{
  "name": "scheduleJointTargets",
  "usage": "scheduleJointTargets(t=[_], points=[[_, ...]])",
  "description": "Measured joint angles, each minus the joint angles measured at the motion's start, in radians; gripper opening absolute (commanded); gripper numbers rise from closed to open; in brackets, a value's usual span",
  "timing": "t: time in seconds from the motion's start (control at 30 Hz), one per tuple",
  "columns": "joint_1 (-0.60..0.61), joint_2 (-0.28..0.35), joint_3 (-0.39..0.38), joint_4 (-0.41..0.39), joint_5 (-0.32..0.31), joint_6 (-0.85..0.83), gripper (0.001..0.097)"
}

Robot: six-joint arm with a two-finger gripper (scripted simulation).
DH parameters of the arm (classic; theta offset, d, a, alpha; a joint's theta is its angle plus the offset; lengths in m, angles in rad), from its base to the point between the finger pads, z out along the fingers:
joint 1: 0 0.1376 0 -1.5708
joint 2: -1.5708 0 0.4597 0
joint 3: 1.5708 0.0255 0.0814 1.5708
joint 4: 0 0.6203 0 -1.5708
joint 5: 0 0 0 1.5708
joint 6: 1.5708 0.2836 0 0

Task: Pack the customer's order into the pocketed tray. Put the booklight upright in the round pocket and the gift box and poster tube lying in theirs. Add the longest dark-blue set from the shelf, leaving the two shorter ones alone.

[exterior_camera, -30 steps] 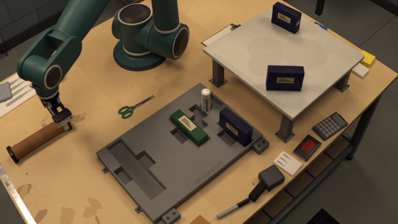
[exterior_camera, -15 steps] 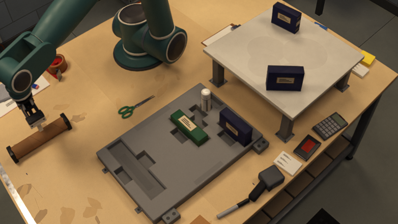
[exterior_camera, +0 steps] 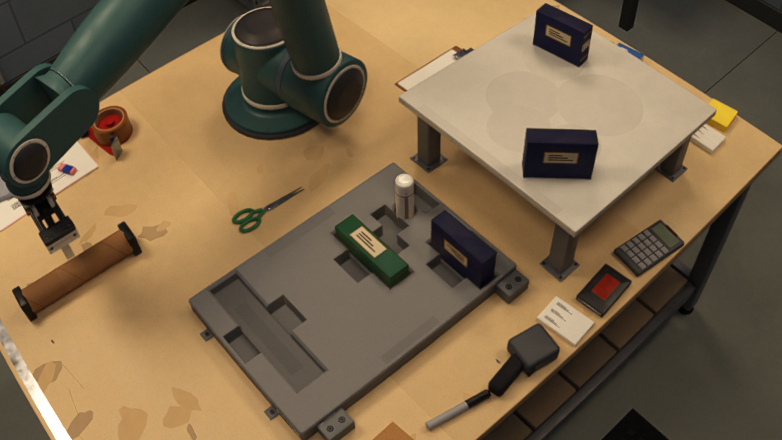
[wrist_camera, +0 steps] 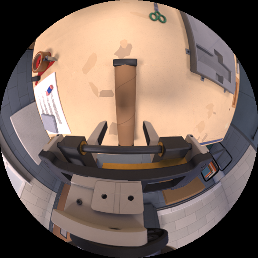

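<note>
The brown poster tube with black end caps lies on the table at the far left, apart from the tray. My gripper hangs open just above the tube's middle, holding nothing, and from the wrist camera the tube runs lengthwise between the fingers. The grey pocketed tray holds the white booklight upright in its round pocket, the green gift box lying in its pocket, and a dark-blue set. The long pocket at the tray's left end is vacant.
A white raised shelf at the right carries two dark-blue sets. Green scissors lie between tube and tray. A tape dispenser and a paper sheet sit at the table's left edge.
</note>
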Motion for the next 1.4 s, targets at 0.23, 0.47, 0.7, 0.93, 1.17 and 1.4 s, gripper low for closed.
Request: scheduleJointTargets(t=[0.23,0.47,0.7,0.93,1.17,1.4], points=[[0.0,0.003,0.004,0.0,-0.006,0.0,0.0765],[0.0,0.021,0.029,0.0,-0.053,0.0,0.0765],[-0.001,0.035,0.044,0.0,-0.078,0.0,0.0765],[-0.001,0.059,0.067,0.0,-0.126,0.0,0.0765],[-0.001,0.066,0.072,0.0,-0.138,0.0,0.0765],[-0.001,0.069,0.074,0.0,-0.144,-0.001,0.0765]])
